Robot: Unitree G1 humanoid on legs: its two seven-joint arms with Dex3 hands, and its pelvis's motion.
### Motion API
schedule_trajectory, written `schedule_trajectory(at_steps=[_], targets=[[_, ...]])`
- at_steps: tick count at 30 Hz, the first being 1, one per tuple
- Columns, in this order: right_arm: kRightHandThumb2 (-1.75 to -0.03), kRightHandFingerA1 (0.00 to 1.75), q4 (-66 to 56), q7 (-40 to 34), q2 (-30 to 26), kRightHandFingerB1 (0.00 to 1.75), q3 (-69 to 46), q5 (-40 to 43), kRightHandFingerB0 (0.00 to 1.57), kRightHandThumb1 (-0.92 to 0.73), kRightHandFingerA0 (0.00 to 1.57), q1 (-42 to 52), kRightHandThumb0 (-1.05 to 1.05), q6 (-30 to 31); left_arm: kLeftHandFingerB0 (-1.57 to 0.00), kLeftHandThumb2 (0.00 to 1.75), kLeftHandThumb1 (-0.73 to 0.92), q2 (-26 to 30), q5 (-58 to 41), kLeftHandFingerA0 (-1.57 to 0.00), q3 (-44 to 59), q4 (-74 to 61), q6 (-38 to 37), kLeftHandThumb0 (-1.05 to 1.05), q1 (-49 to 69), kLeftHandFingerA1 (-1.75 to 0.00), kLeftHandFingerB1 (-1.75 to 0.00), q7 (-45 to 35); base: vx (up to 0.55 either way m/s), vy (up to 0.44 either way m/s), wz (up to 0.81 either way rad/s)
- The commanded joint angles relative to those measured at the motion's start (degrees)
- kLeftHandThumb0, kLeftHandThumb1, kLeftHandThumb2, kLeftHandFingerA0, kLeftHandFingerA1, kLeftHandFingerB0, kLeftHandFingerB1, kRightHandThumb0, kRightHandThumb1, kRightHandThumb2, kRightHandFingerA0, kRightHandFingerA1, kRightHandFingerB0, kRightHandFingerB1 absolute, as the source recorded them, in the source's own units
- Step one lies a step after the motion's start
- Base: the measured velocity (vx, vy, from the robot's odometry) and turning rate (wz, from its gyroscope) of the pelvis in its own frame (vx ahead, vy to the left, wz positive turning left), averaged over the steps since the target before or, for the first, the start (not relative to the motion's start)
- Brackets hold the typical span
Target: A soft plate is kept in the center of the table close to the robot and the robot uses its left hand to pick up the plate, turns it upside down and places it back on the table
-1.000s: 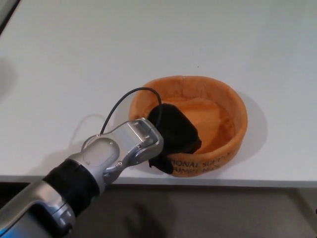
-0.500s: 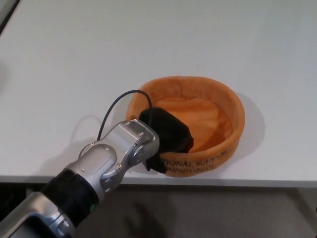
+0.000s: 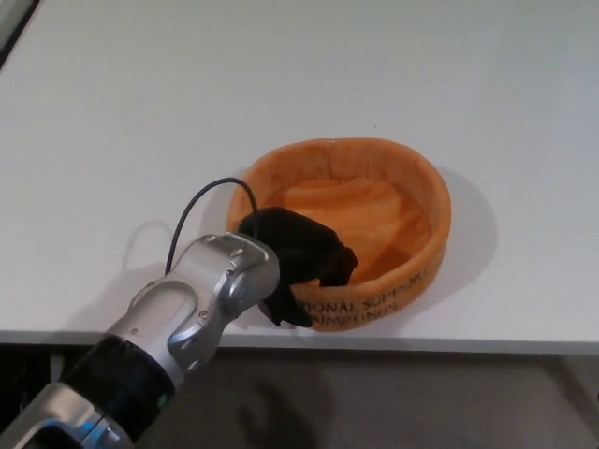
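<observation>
The soft orange plate point(image 3: 374, 201), a round bowl-like dish with a raised rim and dark lettering on its near side, sits near the front edge of the white table point(image 3: 187, 103), right side up. My left hand point(image 3: 295, 257) is shut on the plate's near-left rim, fingers over the inside and thumb below on the outer wall. The silver forearm point(image 3: 201, 295) comes in from the lower left. The right hand does not show.
The table's front edge point(image 3: 468, 344) runs just below the plate, with dark floor beyond it. A black cable point(image 3: 201, 201) loops from the wrist over the table.
The hand and the plate have shifted left and slightly away from the table edge; the plate's right side now sits farther left and a bit higher in the picture.
</observation>
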Motion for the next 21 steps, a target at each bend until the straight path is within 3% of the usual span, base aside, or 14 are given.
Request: schedule_trajectory(at_steps=[1,4,7,14,15,18,19,21], targets=[[-0.68,0.45,-0.52,0.30,-0.81,0.35,-0.68,0.15,0.34,-0.92,0.51,0.60,-0.76,-0.12,-0.61,0.55,0.69,0.02,-4.57,-0.71,1.68,-0.55,1.87,-0.16,1.54,-1.73,-1.53,-1.75,0.00,0.000,0.00],[-0.68,0.45,0.09,0.54,-0.86,0.35,-0.67,0.08,0.33,-0.92,0.52,0.43,-0.78,-0.92,-0.58,0.58,0.69,-0.36,-5.24,-0.72,2.03,-0.95,3.01,-0.17,1.91,-1.75,-1.62,-2.48,0.00,0.000,0.00],[-0.70,0.44,0.21,0.49,-0.95,0.35,-0.65,-0.08,0.34,-0.92,0.52,0.37,-0.75,-0.91,-0.61,0.56,0.69,-0.23,-5.22,-0.72,1.78,-0.94,2.58,-0.18,2.06,-1.74,-1.54,-1.85,0.00,0.000,0.00],[-0.68,0.44,0.52,0.45,-0.98,0.35,-0.58,0.02,0.35,-0.92,0.54,-0.10,-0.76,-0.50,-0.63,0.55,0.65,-1.21,-7.53,-0.74,2.86,-1.40,3.82,-0.15,2.64,-1.75,-1.59,-1.33,0.00,0.000,0.00],[-1.11,0.56,0.33,0.43,-1.01,0.49,-0.57,-0.06,0.28,-0.77,0.47,0.10,-0.78,-0.50,-0.62,0.57,0.63,-1.50,-8.05,-0.75,3.18,-1.58,3.87,-0.14,2.89,-1.75,-1.63,-1.15,0.00,0.000,0.00],[-1.11,0.57,0.22,0.30,-0.94,0.49,-0.58,-0.04,0.27,-0.76,0.48,0.22,-0.76,-0.21,-0.64,0.59,0.63,-3.10,-10.93,-0.77,4.81,-1.69,3.88,-0.13,3.60,-1.75,-1.73,-0.68,0.00,0.000,0.00],[-0.70,0.43,0.30,0.36,-0.99,0.34,-0.55,-0.13,0.34,-0.92,0.55,0.27,-0.76,-0.41,-0.63,0.61,0.64,-3.94,-12.25,-0.78,5.66,-2.06,4.42,-0.12,3.95,-1.75,-1.75,-1.16,0.00,0.000,0.00],[-0.70,0.43,0.10,0.36,-1.00,0.33,-0.56,-0.09,0.34,-0.92,0.56,0.40,-0.76,-0.27,-0.64,0.61,0.63,-4.90,-13.52,-0.79,6.65,-2.60,5.03,-0.11,4.32,-1.75,-1.75,-1.59,0.00,0.000,0.00]])
